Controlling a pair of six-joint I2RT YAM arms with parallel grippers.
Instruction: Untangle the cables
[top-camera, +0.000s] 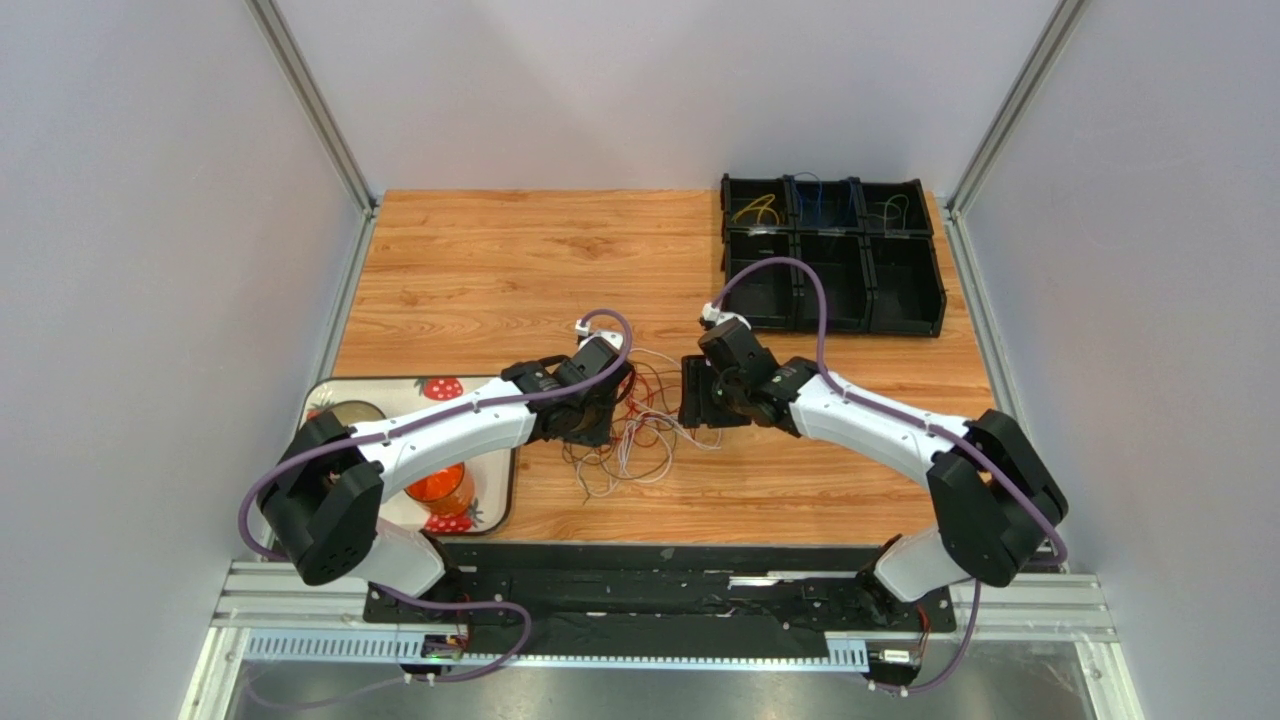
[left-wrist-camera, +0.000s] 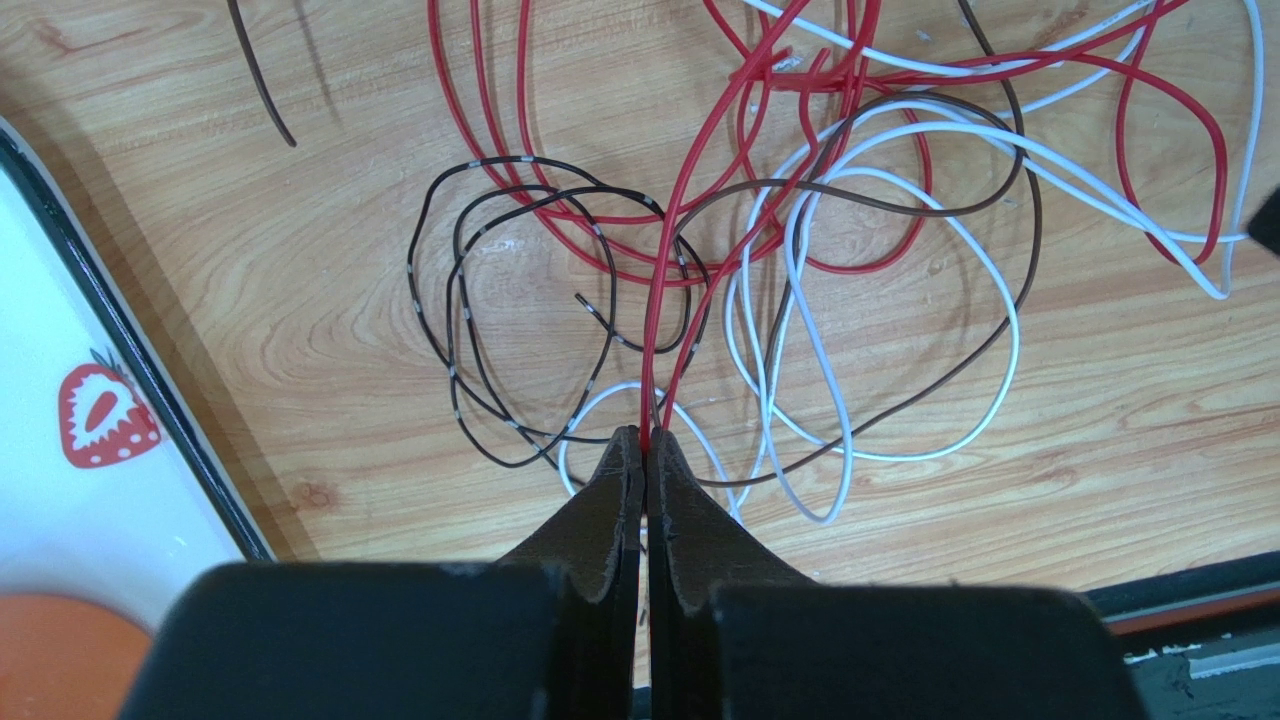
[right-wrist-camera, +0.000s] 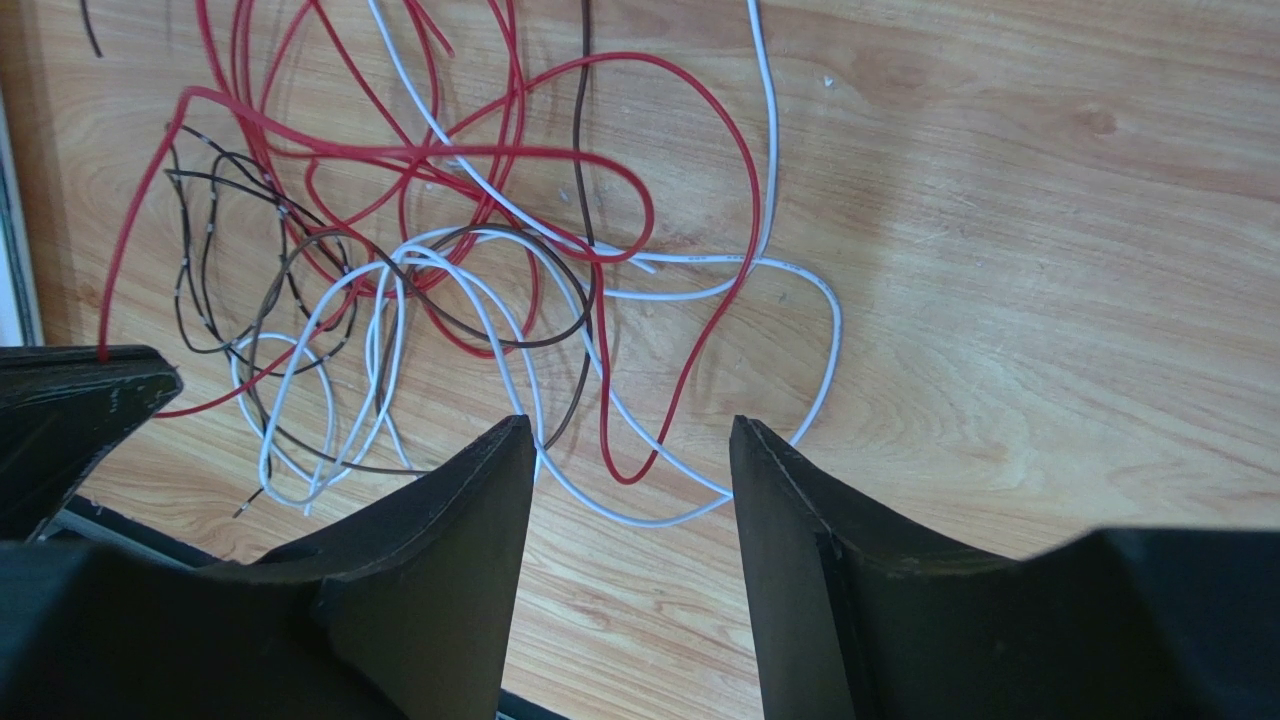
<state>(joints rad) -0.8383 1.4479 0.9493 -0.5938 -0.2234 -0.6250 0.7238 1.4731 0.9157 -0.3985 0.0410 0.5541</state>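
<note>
The cables (top-camera: 643, 428) lie as a loose tangle of red, white, dark brown and black loops on the wooden table between my two grippers. My left gripper (left-wrist-camera: 646, 440) is shut on a red cable (left-wrist-camera: 669, 255), which runs up from its tips into the tangle. In the top view the left gripper (top-camera: 604, 416) sits at the tangle's left edge. My right gripper (right-wrist-camera: 628, 428) is open and empty just above the table. A white loop (right-wrist-camera: 706, 503) and a red loop (right-wrist-camera: 639, 465) lie between and just beyond its fingers. It sits at the tangle's right edge (top-camera: 694, 405).
A black compartment tray (top-camera: 902, 308) at the back right holds a yellow wire (top-camera: 756, 215) and a blue wire. A strawberry-patterned tray (top-camera: 489, 503) with an orange item lies at the left, its edge in the left wrist view (left-wrist-camera: 90, 390). Grey walls enclose the table.
</note>
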